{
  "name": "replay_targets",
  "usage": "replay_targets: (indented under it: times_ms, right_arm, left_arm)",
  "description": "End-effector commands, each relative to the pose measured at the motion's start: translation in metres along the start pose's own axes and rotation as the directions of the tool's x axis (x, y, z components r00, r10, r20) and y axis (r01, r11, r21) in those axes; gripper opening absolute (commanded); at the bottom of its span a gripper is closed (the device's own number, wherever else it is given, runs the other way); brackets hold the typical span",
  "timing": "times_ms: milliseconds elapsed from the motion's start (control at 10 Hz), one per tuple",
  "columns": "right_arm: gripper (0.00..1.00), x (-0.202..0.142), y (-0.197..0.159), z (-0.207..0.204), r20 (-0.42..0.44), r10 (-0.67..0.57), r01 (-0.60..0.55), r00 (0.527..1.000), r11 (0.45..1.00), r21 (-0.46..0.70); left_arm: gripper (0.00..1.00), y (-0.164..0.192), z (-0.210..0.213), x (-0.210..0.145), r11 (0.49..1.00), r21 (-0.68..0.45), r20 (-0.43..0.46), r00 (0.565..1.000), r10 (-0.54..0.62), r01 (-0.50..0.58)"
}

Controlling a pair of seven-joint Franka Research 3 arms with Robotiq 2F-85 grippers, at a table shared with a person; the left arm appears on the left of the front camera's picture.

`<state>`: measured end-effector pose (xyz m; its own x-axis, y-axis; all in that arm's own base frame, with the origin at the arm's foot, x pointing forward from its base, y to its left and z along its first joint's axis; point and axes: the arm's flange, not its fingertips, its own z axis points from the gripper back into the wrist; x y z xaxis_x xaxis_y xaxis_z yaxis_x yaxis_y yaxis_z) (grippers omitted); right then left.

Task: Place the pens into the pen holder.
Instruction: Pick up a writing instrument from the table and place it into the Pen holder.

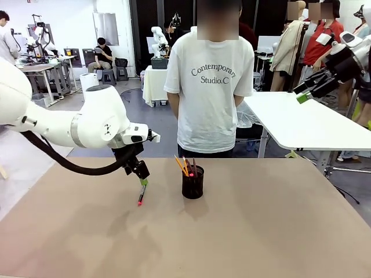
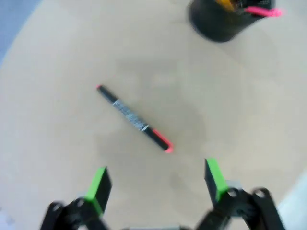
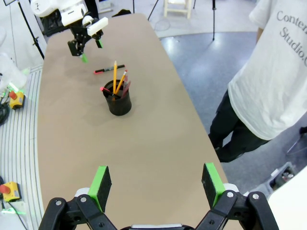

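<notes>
Progress: most pens (image 1: 186,167) sit in holder (image 1: 192,184), so nearly done imo | to do: one black pen (image 2: 134,119) lying flat on table (image 2: 57,62) near holder | left gripper (image 2: 156,178) wide open just above it, holding nothing | right gripper (image 3: 156,184) open, empty, well off to the side

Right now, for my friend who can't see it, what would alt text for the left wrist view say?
A black pen with pink-red ends lies flat on a tan table, just ahead of the open, green-tipped left pincer. A black holder with other pens in it sits blurred at the top edge.
</notes>
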<state>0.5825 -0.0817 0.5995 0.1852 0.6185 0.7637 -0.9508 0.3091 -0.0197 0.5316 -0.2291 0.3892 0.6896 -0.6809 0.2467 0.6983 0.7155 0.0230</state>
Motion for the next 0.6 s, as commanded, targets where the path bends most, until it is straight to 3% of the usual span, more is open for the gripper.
replay_targets:
  times_ms: [0,200,500]
  right_arm:
    - [1.0,0.001,0.001,0.001,0.001,0.008,-0.008,1.0,1.0,0.0]
    - [1.0,0.001,0.001,0.001,0.001,0.008,-0.008,1.0,1.0,0.0]
    - [1.0,0.001,0.001,0.001,0.001,0.008,-0.008,1.0,1.0,0.0]
  left_arm:
    - [1.0,-0.011,-0.012,0.016,0.969,0.173,-0.107,0.974,0.198,-0.178]
    - [1.0,-0.006,-0.028,0.026,0.95,0.203,-0.123,0.956,0.267,-0.239]
    - [1.0,0.0,-0.059,0.041,0.932,0.143,-0.152,0.923,0.353,-0.332]
